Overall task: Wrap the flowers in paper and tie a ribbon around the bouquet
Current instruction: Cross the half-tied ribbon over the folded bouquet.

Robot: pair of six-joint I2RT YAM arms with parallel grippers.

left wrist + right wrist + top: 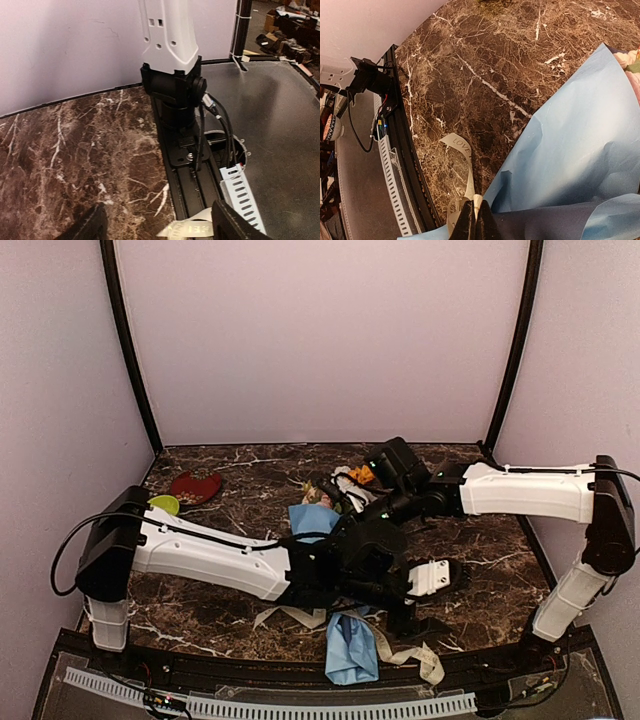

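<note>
The bouquet lies mid-table under both arms. Its flowers [352, 483] show at the far end, and light-blue paper [350, 650] sticks out toward the near edge. The right wrist view shows the paper [580, 145] light blue above and navy below, with flowers [632, 62] at its right edge. The cream ribbon [463, 148] curls on the marble. My right gripper [475, 224] is shut on a fold of it beside the paper. My left gripper [160, 226] is open with nothing between its fingers, and a ribbon end [194, 229] lies just beyond them. From above, the left gripper [408, 612] sits near the ribbon [412, 652].
A red dish [195, 487] and a green object [164, 505] sit at the far left. The right arm's base [172, 95] stands ahead of my left gripper on the black rail [187, 175]. A white slotted cable tray [241, 192] runs along the near edge.
</note>
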